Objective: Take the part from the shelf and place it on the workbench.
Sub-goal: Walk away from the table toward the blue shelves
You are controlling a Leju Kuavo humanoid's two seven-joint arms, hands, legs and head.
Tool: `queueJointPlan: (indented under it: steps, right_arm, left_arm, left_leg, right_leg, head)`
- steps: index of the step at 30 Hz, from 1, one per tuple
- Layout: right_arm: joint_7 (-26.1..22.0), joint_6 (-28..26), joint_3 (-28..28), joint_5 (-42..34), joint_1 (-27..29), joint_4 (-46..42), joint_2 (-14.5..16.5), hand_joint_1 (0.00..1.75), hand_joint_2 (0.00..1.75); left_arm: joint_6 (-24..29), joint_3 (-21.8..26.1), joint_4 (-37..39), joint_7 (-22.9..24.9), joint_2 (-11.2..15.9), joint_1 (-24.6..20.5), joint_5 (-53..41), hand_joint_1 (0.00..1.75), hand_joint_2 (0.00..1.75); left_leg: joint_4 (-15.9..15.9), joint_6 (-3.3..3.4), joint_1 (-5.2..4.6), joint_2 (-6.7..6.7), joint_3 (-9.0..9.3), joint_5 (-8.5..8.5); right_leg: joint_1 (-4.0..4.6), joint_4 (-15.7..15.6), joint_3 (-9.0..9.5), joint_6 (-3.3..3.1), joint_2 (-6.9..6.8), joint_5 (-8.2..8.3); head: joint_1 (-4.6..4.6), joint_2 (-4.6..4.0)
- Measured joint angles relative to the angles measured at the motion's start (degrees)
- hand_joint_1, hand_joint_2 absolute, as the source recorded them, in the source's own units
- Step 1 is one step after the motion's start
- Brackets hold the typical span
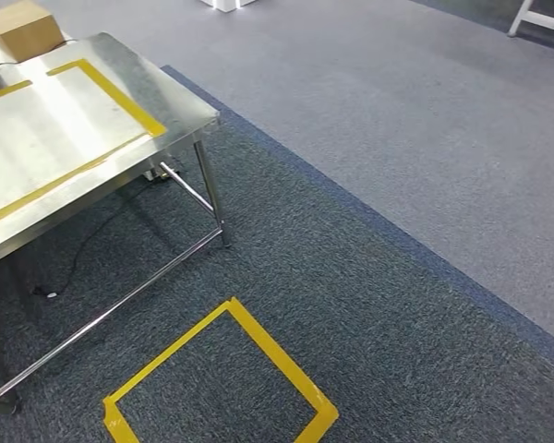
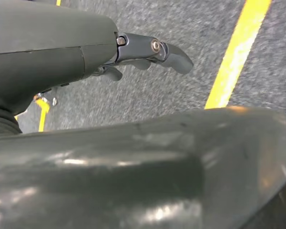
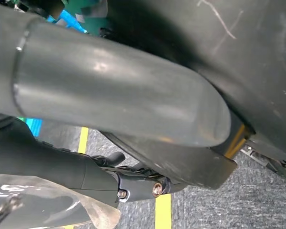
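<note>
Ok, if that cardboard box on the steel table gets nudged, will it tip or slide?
The cardboard box looks low and broad, so probably slides rather than tips. The steel table is smooth and shiny, so likely little grip. Weight unknown: contents hidden.

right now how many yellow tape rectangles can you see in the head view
2. One tape rectangle outlines an area on the steel workbench top at left, partly cut off by the picture edge. The other tape rectangle is on the dark carpet in front, its near side out of frame.
</note>
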Motion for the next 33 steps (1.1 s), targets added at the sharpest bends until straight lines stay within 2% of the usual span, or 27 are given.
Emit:
queueJointPlan:
  steps: [2,3,4,5,6,7,8,10,11,13,14,15,17,18,19,20,21,22,23,24,25,26,28,29,30,32,33]
  right_arm:
    - [0.0,0.1,0.0,0.0,-0.2,0.0,0.0,0.0,0.0]
    - [0.0,0.1,0.0,0.0,-0.3,0.0,0.0,0.0,0.0]
    - [0.0,0.1,0.0,0.0,-0.3,0.0,0.0,0.0,0.0]
    - [0.0,0.1,0.0,0.0,-0.4,0.0,0.0,0.0,0.0]
    - [0.0,0.1,0.0,0.0,-0.4,0.0,0.0,0.0,0.0]
    - [0.0,0.2,0.0,0.0,-0.5,0.0,0.0,0.0,0.0]
    - [0.0,0.2,0.0,0.0,-0.6,0.0,0.1,0.0,0.0]
    - [0.0,0.3,0.0,0.0,-0.7,-0.1,0.3,0.0,0.0]
    - [0.0,0.3,0.0,-0.1,-0.8,-0.1,0.4,0.0,0.0]
    - [0.0,0.3,0.0,-0.1,-0.7,-0.1,0.4,0.0,0.0]
    - [0.0,0.2,0.0,-0.1,-0.7,-0.2,0.3,0.0,0.0]
    - [0.0,0.1,0.0,-0.1,-0.7,-0.2,0.3,0.0,0.0]
    - [0.0,0.0,0.0,0.0,-0.8,-0.2,0.3,0.0,0.0]
    - [-0.1,0.0,0.0,0.0,-0.9,-0.2,0.3,0.0,0.0]
    - [-0.2,0.0,0.0,0.0,-1.0,-0.2,0.2,0.0,0.0]
    - [-0.2,0.0,0.0,0.0,-1.0,-0.2,0.2,0.0,0.0]
    - [-0.2,0.0,-0.1,0.0,-0.9,-0.2,0.2,0.0,0.0]
    - [-0.1,0.0,-0.1,0.0,-0.8,-0.2,0.1,0.0,0.0]
    - [-0.1,0.0,0.0,0.1,-0.7,-0.2,0.0,0.0,0.0]
    - [0.0,0.0,0.0,0.1,-0.6,-0.2,0.0,0.0,0.0]
    - [0.0,0.0,0.0,0.1,-0.5,-0.2,0.0,0.0,0.0]
    - [0.0,0.0,0.0,0.2,-0.4,-0.2,0.0,0.0,0.0]
    - [0.0,0.1,0.0,0.1,-0.1,-0.2,-0.1,0.0,0.0]
    - [-0.1,0.1,0.0,0.1,0.0,-0.2,-0.1,0.0,0.0]
    - [-0.1,0.1,0.0,0.1,0.0,-0.2,-0.1,0.0,0.0]
    - [-0.1,0.1,0.0,0.1,-0.1,-0.2,-0.1,0.0,0.0]
    - [-0.1,0.1,0.0,0.1,-0.2,-0.2,-0.1,0.0,0.0]
  left_arm:
    - [0.0,0.0,0.0,0.1,0.0,0.1,0.0,0.0,0.0]
    - [-0.1,0.1,0.1,0.2,0.0,0.2,0.0,0.0,0.0]
    - [-0.1,0.1,0.1,0.3,0.0,0.3,-0.1,0.0,0.0]
    - [-0.2,0.1,0.1,0.5,0.0,0.4,-0.1,0.0,0.0]
    - [-0.3,0.1,0.1,0.7,0.0,0.4,-0.3,0.0,0.0]
    - [-0.3,0.1,0.1,0.8,0.0,0.3,-0.4,0.0,0.0]
    - [-0.1,0.1,0.1,0.8,0.1,0.3,-0.4,0.0,0.0]
    - [0.6,0.2,0.1,0.4,0.2,0.3,-0.4,0.0,0.0]
    - [0.9,0.2,0.1,0.3,0.3,0.3,-0.3,0.0,0.0]
    - [1.1,0.2,0.1,0.0,0.2,0.3,-0.2,0.0,0.0]
    - [1.2,0.3,0.1,0.0,0.2,0.2,-0.3,0.0,0.0]
    - [1.3,0.3,0.1,-0.1,0.1,0.2,-0.4,0.0,0.0]
    - [1.4,0.3,0.1,-0.2,0.1,0.2,-1.1,0.0,0.0]
    - [1.5,0.3,0.1,-0.3,0.1,0.3,-1.6,0.0,0.0]
    - [1.5,0.3,0.1,-0.3,0.1,0.3,-1.8,0.0,0.0]
    - [1.6,0.3,0.1,-0.4,0.2,0.4,-2.0,0.0,0.0]
    - [1.8,0.3,0.1,-0.5,0.2,0.3,-2.2,0.0,0.0]
    - [1.9,0.2,0.1,-0.6,0.2,0.3,-2.3,0.0,0.0]
    - [1.9,0.2,0.1,-0.7,0.2,0.2,-2.4,0.0,0.0]
    - [2.0,0.2,0.1,-0.7,0.2,0.2,-2.4,0.0,0.0]
    - [2.0,0.2,0.1,-0.8,0.2,0.2,-2.4,0.0,0.0]
    - [2.0,0.2,0.1,-0.8,0.2,0.2,-2.4,0.0,0.0]
    - [2.0,0.2,0.1,-0.9,0.2,0.1,-2.4,0.0,0.0]
    - [2.1,0.2,0.1,-0.9,0.2,0.0,-2.4,0.0,0.0]
    - [2.1,0.2,0.1,-0.9,0.2,-0.1,-2.4,0.0,0.0]
    - [2.1,0.2,0.2,-0.9,0.2,-0.1,-2.5,0.0,0.0]
    - [2.1,0.2,0.2,-0.9,0.2,0.0,-2.5,0.0,0.0]
  left_leg:
    - [7.3,-0.18,0.1,-3.28,-2.89,-4.24]
    - [11.0,-0.12,0.09,-3.91,-4.39,-5.75]
    - [13.2,0.02,0.06,-4.19,-5.28,-6.21]
    - [13.2,0.28,0.01,-4.36,-5.25,-5.45]
    - [11.0,0.64,-0.07,-4.63,-4.25,-3.68]
    - [7.2,1.13,-0.17,-5.47,-2.56,-1.32]
    - [3.3,1.72,-0.25,-7.02,-0.84,0.54]
    - [-2.1,2.36,-0.38,-9.43,1.26,2.26]
    - [-2.8,2.45,-0.46,-9.78,1.44,2.15]
    - [-3.6,2.49,-0.38,-8.51,1.54,2.46]
    - [-4.0,2.65,-0.23,-7.76,1.68,2.72]
    - [-4.4,2.83,-0.05,-6.92,1.81,2.97]
    - [-4.8,3.08,0.05,-5.16,1.9,3.14]
    - [-4.8,3.11,0.04,-4.2,1.88,3.11]
    - [-4.8,3.09,0.04,-3.26,1.88,3.07]
    - [-4.7,3.03,0.06,-2.38,1.9,3.0]
    - [-4.7,2.91,0.11,-1.63,1.95,2.91]
    - [-4.6,2.71,0.17,-1.0,2.04,2.77]
    - [-4.5,2.41,0.15,-0.45,2.12,2.58]
    - [-4.2,2.05,0.05,0.02,2.14,2.34]
    - [-4.0,1.69,-0.11,0.5,2.14,2.17]
    - [-3.8,1.4,-0.27,1.02,2.12,2.08]
    - [-3.7,0.93,-0.3,2.04,2.15,1.94]
    - [-3.3,0.68,-0.17,1.58,2.09,1.46]
    - [-2.1,0.45,-0.01,0.47,1.67,0.43]
    - [4.0,0.2,0.22,-2.72,-0.82,-3.18]
    - [8.2,0.2,0.25,-3.64,-2.67,-4.98]
  right_leg:
    - [0.09,0.0,-0.31,-0.62,1.29,0.39]
    - [0.23,0.0,-0.5,-0.84,2.06,0.55]
    - [0.4,0.1,-0.64,-0.97,2.86,0.67]
    - [0.57,0.1,-0.7,-1.03,3.69,0.78]
    - [0.73,0.1,-0.69,-1.05,4.51,0.86]
    - [0.81,0.1,-0.66,-1.02,5.27,0.92]
    - [0.92,0.2,-0.7,-0.95,5.92,0.98]
    - [0.83,0.4,-1.21,-0.55,7.18,1.22]
    - [0.71,0.4,-1.56,-0.23,7.78,1.42]
    - [0.5,0.4,-2.25,0.46,8.7,1.71]
    - [0.58,0.9,-2.71,0.75,8.04,1.32]
    - [0.69,2.4,-3.57,1.03,6.81,0.28]
    - [0.7,8.8,-6.45,1.61,3.69,-3.33]
    - [0.55,12.5,-8.09,1.95,2.91,-5.04]
    - [0.36,15.2,-9.13,2.25,2.51,-5.97]
    - [0.12,16.1,-9.24,2.54,2.23,-5.89]
    - [-0.14,14.6,-8.18,2.79,1.91,-4.73]
    - [-0.37,11.1,-6.11,2.99,1.25,-2.85]
    - [-0.48,7.0,-3.8,3.16,-0.04,-1.33]
    - [-0.43,3.4,-1.78,3.0,-1.2,-0.26]
    - [-0.31,1.1,-0.58,2.64,-2.08,0.18]
    - [-0.12,0.2,-0.22,2.17,-2.41,0.05]
    - [-0.01,0.2,-0.49,1.09,-1.28,0.19]
    - [-0.04,0.2,-0.6,0.69,-0.67,0.33]
    - [-0.11,0.1,-0.66,0.27,-0.07,0.47]
    - [-0.14,0.0,-0.75,-0.34,1.11,0.69]
    - [-0.06,0.0,-0.8,-0.56,1.8,0.75]
  head:
    - [-0.19,0.0]
    - [-0.19,0.0]
    - [-0.21,0.0]
    - [-0.23,0.0]
    - [-0.23,0.0]
    - [-0.24,0.0]
    - [-0.18,0.0]
    - [-0.15,0.0]
    - [-0.16,0.0]
    - [-0.24,0.0]
    - [-0.2,0.0]
    - [-0.07,0.0]
    - [0.16,0.0]
    - [0.22,0.0]
    - [0.19,0.0]
    - [0.2,0.0]
    - [0.21,0.0]
    - [0.21,0.0]
    - [0.23,0.0]
    - [0.28,0.0]
    - [0.25,0.0]
    - [0.2,0.0]
    - [0.1,0.0]
    - [0.04,0.0]
    - [-0.03,0.0]
    - [-0.26,0.0]
    - [-0.31,0.0]
